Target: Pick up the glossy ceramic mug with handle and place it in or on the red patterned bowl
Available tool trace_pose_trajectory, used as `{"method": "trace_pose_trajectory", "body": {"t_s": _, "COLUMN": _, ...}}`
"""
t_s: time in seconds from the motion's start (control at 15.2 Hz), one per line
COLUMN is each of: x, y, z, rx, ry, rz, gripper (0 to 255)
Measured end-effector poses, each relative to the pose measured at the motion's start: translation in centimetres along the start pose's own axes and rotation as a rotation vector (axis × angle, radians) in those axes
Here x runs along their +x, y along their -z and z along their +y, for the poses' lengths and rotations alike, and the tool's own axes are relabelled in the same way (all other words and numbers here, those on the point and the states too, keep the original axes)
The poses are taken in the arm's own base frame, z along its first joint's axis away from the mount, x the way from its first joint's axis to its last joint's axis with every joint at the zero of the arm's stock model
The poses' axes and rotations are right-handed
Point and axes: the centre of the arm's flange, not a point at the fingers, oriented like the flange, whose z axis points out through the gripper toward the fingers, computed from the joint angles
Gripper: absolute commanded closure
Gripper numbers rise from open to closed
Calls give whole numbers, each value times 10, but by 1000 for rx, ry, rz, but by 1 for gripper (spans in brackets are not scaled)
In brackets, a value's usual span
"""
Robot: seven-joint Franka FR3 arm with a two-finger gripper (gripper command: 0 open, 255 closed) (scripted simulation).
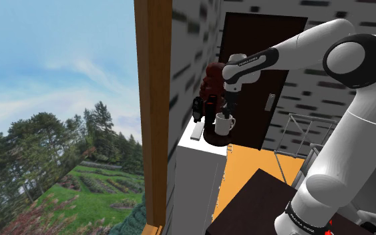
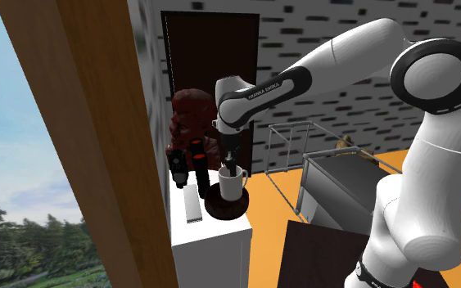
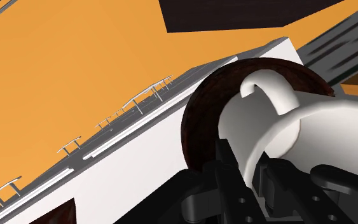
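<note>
White mug [image 1: 222, 124]: upright, held directly over the bowl, handle turned to the shoulder view's right.
Jaws: closed on the mug's wall at the rim, apparently one side inside the cup and one outside.
Bowl [image 2: 220, 209]: dark reddish-brown and shallow, on the white bench [image 2: 212, 249], close to a corner of its top.
Contact: I cannot tell whether the mug's base touches the bowl or hangs just above it.
Neighbours: a grey bar [image 2: 192, 203] lies beside the bowl, with black items [image 2: 186, 159] near it.
Risk, early release: if a gap remains below, opening would drop the mug. It could bounce or topple toward its handle side.
Risk, pressing down: if the base is already seated, further descent would push on the bowl. A shallow bowl this near the corner could skid or tip off the bench.
Risk, curved floor: the base may not sit flat, so the mug could lean against the bowl's wall and roll out.
Risk, withdrawal: the side inside the cup could catch the rim if the lift is not straight up. That would drag the mug over or carry the bowl with it.
Risk, slip: the wall looks smooth and is pinched on a narrow strip, so any sideways jolt could swing the mug in the grip.
</note>
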Motion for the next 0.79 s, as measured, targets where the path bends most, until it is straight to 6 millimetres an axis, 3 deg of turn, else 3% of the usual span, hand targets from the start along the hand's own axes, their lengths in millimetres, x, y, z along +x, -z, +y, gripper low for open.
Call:
{"method": "trace_pose_trajectory", "body": {"t_s": 0.07, "x": 0, "y": 0, "z": 0, "rx": 0, "ry": 0, "rz": 0, "gripper": 255}}
{"method": "trace_pose_trajectory", "body": {"t_s": 0.13, "x": 0, "y": 0, "z": 0, "rx": 0, "ry": 0, "rz": 0, "gripper": 0}}
{"method": "trace_pose_trajectory", "body": {"t_s": 0.53, "x": 0, "y": 0, "z": 0, "rx": 0, "ry": 0, "rz": 0, "gripper": 0}}
{"method": "trace_pose_trajectory", "body": {"t_s": 0.79, "x": 2, "y": 39, "z": 1, "rx": -1, "ry": 0, "rz": 2, "gripper": 0}}
